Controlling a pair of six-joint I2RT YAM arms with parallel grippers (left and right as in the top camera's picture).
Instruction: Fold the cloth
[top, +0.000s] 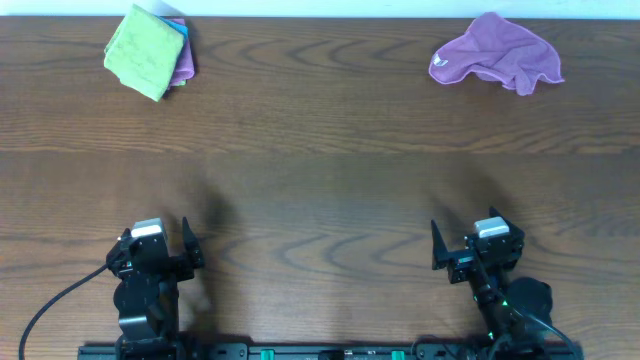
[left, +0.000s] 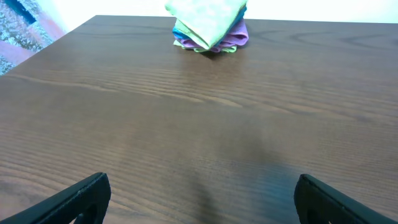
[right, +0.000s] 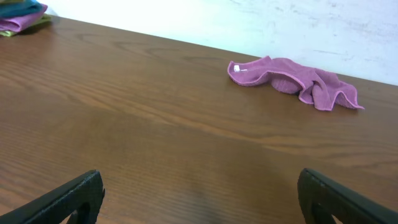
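Note:
The cloth (top: 497, 52) is mauve and lies crumpled near the table's far right edge, with its small white tag (top: 441, 62) at the left end. The right wrist view shows the cloth (right: 298, 79) well ahead and to the right, its tag (right: 237, 69) facing the camera. My right gripper (top: 476, 232) hovers near the front edge, open, with only bare wood between its fingers (right: 74, 196). My left gripper (top: 157, 232) stands at the front left, likewise open and holding nothing, far from the cloth.
A stack of folded cloths (top: 150, 50), lime green on top with blue and purple beneath, sits at the far left. It lies straight ahead of the left gripper (left: 202, 186) as the folded stack (left: 210, 25). The table's far edge meets a white wall.

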